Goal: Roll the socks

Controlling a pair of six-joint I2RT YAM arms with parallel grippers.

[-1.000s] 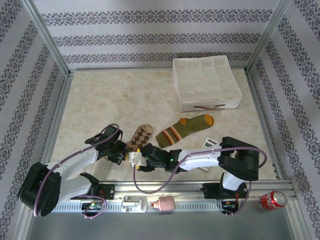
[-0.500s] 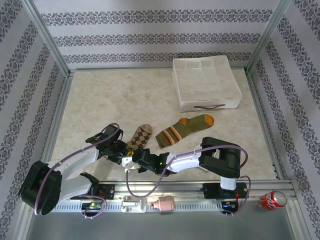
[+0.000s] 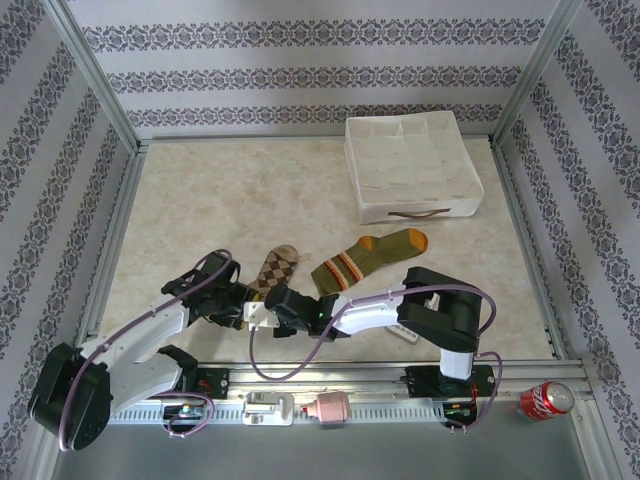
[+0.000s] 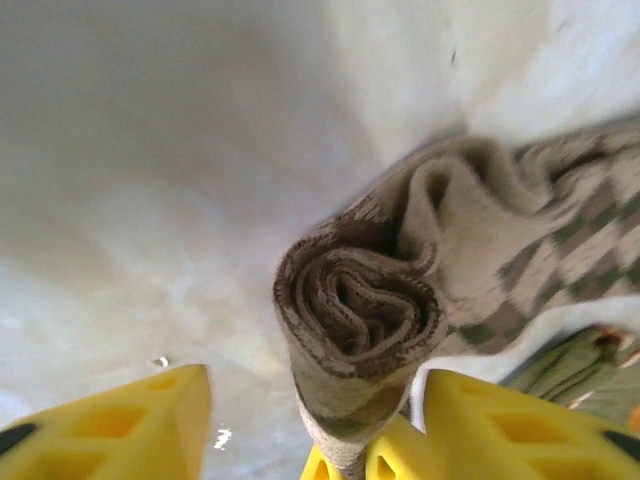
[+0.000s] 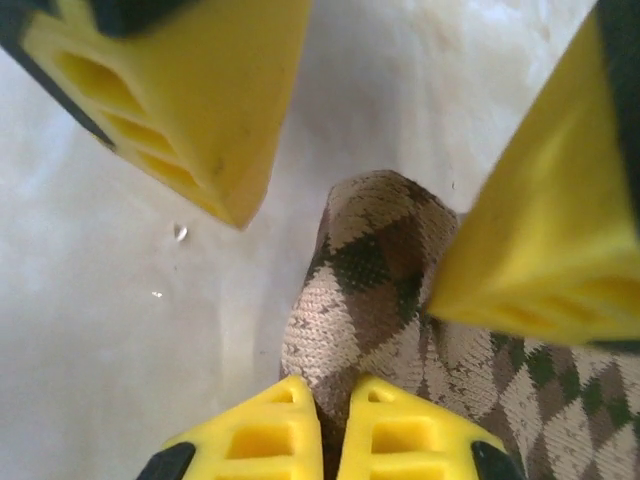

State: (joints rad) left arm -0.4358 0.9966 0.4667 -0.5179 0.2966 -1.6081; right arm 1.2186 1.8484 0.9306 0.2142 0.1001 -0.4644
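The brown argyle sock [image 3: 281, 267] lies on the desk [image 3: 250, 200]. Its near end is wound into a tight coil [image 4: 360, 310] that sits right at the tips of both tools, and the unrolled length runs away beyond them. The right tool [image 5: 335, 395] is closed, pinching the lower edge of that coil. The left tool [image 4: 315, 390] is open, with one finger on each side of the coil, and neither seems to press it. The green sock [image 3: 370, 255] lies flat, well apart, beyond and to the right of the right tool.

This looks like a change of grip partway through the roll. The coil will probably spring loose if nothing holds it, so the right tool should keep its pinch until the left tool has closed across the whole thickness of the coil, not just its outer layer. After that, turn the coil forward along the flat length, away from the tools. Keep it low against the desk and hold a light pull so each turn lies snug. Re-grip in short turns.
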